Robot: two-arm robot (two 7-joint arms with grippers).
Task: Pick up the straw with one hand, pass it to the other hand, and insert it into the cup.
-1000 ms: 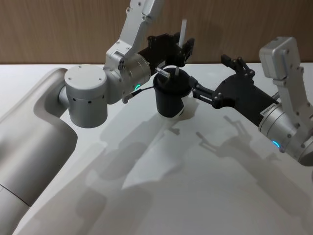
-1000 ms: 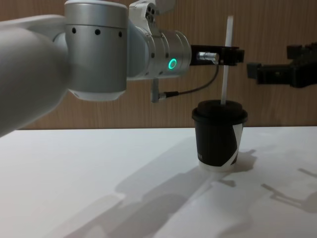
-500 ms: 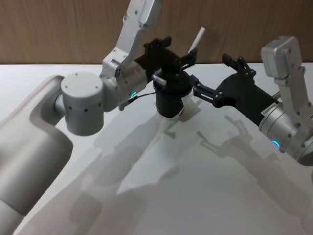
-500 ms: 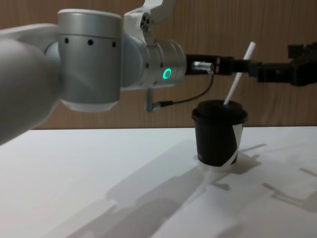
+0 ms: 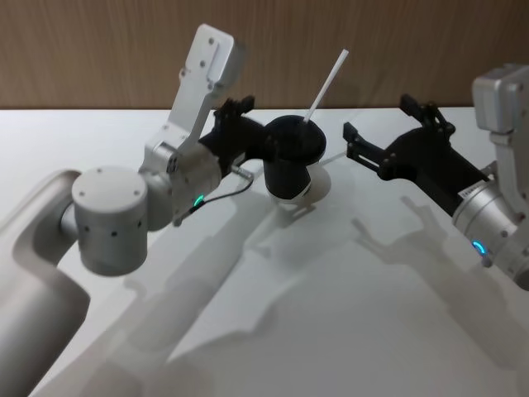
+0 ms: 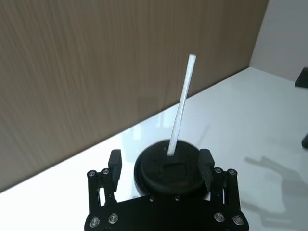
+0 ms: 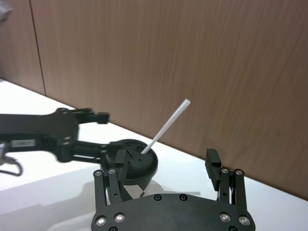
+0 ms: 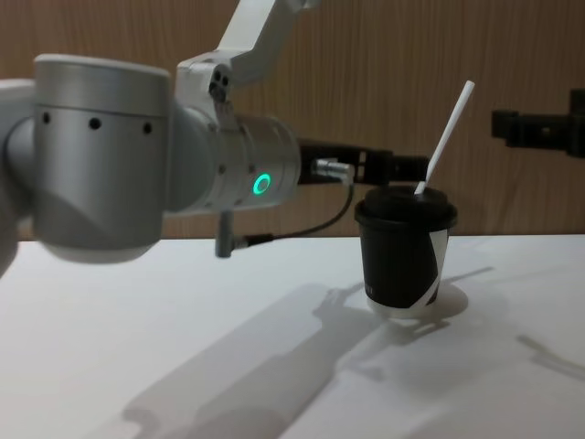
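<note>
Left gripper (image 6: 161, 166), the one on the fat silver wrist with the green light ring: fingers (image 6: 115, 166) spread apart, one either side of the cup's domed lid, gripping nothing. It sits just left of the cup (image 5: 291, 168), arm reaching in from the near left. Straw (image 5: 327, 85) stands in the lid's hole, free of both grippers, tilted with its top leaning right and far. Cup upright on the white table (image 5: 347, 314), toward the far edge by the wood wall. Right gripper (image 7: 167, 166): fingers wide apart, empty, hovering right of the cup, clear of it.
</note>
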